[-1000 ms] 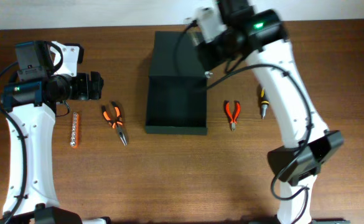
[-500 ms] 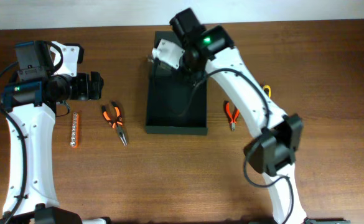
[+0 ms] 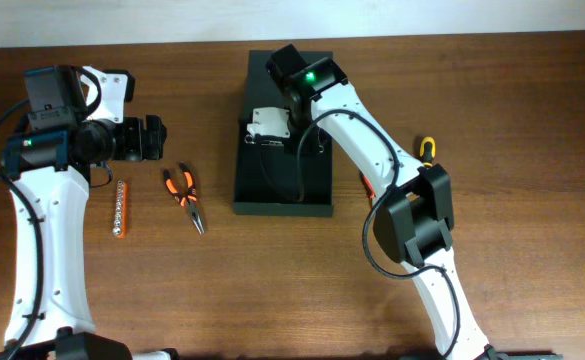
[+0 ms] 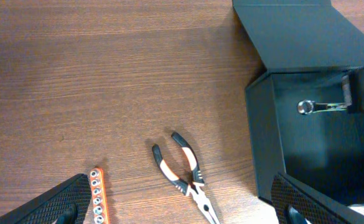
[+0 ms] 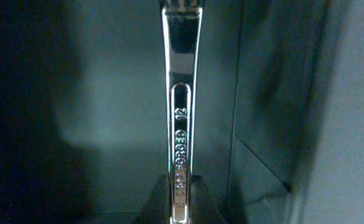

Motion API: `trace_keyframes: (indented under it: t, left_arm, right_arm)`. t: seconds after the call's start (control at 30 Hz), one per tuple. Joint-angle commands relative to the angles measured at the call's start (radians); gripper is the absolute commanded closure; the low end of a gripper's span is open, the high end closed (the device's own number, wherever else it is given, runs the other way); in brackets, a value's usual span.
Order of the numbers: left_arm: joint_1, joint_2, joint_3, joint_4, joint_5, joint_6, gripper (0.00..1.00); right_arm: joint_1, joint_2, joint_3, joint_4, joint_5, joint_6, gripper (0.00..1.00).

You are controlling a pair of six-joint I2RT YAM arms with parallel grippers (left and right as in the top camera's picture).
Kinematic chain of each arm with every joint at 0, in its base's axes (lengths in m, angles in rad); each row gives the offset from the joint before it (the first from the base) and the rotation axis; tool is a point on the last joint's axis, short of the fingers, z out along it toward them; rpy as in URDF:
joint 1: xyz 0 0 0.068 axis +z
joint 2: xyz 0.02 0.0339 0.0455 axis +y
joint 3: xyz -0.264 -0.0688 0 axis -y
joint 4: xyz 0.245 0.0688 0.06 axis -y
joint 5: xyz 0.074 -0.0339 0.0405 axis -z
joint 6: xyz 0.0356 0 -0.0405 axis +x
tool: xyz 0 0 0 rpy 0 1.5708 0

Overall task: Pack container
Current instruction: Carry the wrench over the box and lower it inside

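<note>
At the left, the left gripper (image 3: 152, 138) is held spread wide above the table (image 3: 532, 100), with nothing gripped. The container (image 3: 272, 206) is set at the table's middle, lid folded back. Inside it, 1 wrench (image 5: 181, 124) is pinched by the right gripper (image 3: 256, 142).

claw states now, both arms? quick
Left claw: open, holding nothing.
Right claw: closed on a shiny chrome steel wrench, over the open dark green-black matte rectangular box.
</note>
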Motion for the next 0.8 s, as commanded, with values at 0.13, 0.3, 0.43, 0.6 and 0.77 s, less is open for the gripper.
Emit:
trace_keyframes:
  t: [0.13, 0.3, 0.43, 0.6, 0.77]
  left_arm:
    - [0.003, 0.01, 0.023, 0.006, 0.001, 0.016, 0.05]
    - [0.003, 0.01, 0.023, 0.005, 0.001, 0.016, 0.05]
    - [0.003, 0.01, 0.023, -0.003, 0.001, 0.016, 0.05]
    - [0.003, 0.01, 0.023, -0.006, 0.001, 0.015, 0.05]
    - [0.003, 0.01, 0.023, -0.006, 0.001, 0.016, 0.05]
  right_arm:
    - [-0.026, 0.057, -0.007, 0.034, 0.024, -0.068, 0.96]
    - [-0.034, 0.075, -0.01, 0.123, 0.026, -0.066, 0.86]
    - [-0.035, 0.076, -0.01, 0.179, 0.011, -0.063, 0.78]
    - [-0.033, 0.076, -0.01, 0.177, 0.012, -0.005, 0.74]
    - [-0.029, 0.044, -0.009, 0.102, 0.011, 0.112, 0.78]
